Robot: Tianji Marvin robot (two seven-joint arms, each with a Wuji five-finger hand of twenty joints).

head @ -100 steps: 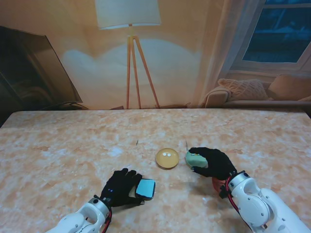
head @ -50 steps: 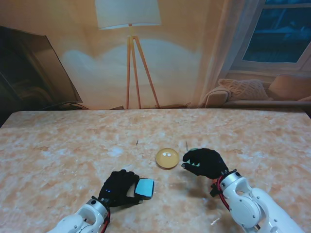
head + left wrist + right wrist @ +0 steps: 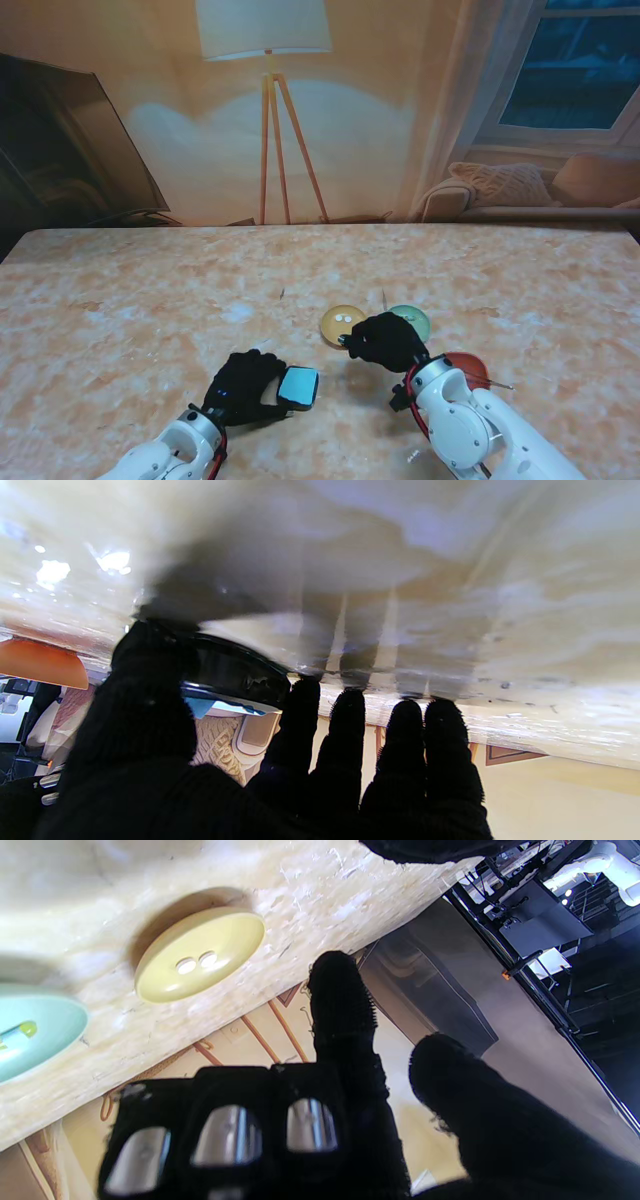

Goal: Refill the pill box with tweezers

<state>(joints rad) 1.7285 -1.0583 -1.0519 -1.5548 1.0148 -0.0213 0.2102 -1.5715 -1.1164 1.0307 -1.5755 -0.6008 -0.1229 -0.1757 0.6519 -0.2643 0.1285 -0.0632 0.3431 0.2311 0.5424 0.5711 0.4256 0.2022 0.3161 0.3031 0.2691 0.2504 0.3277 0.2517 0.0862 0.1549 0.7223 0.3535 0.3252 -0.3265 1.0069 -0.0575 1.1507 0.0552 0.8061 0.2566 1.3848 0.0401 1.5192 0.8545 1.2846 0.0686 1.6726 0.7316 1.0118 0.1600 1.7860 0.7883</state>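
Stand view: a marbled beige stone-pattern surface (image 3: 150,300) carries three small round dishes. The shallow yellow round dish (image 3: 341,324) holds two small white pills (image 3: 343,319). Just to its right sits a pale green round dish (image 3: 412,320); the right wrist view shows a small yellow-green capsule (image 3: 17,1034) lying in it. A red-orange round dish (image 3: 466,369) lies nearer to the robot, right of the right wrist, partly hidden by the arm.

The black-gloved right hand (image 3: 380,341) sits between the yellow and green dishes, just nearer to the robot. Index finger (image 3: 340,995) extended, thumb apart from it, the other three fingers curled in. Nothing can be made out between index and thumb; whether tweezers are held cannot be told.

The black-gloved left hand (image 3: 245,388) rests on the surface, well left of the dishes, part open beside a small light-blue rectangular pill box with a dark rim (image 3: 298,388). In the left wrist view the thumb presses one side of the box and four fingertips (image 3: 350,715) touch the surface.
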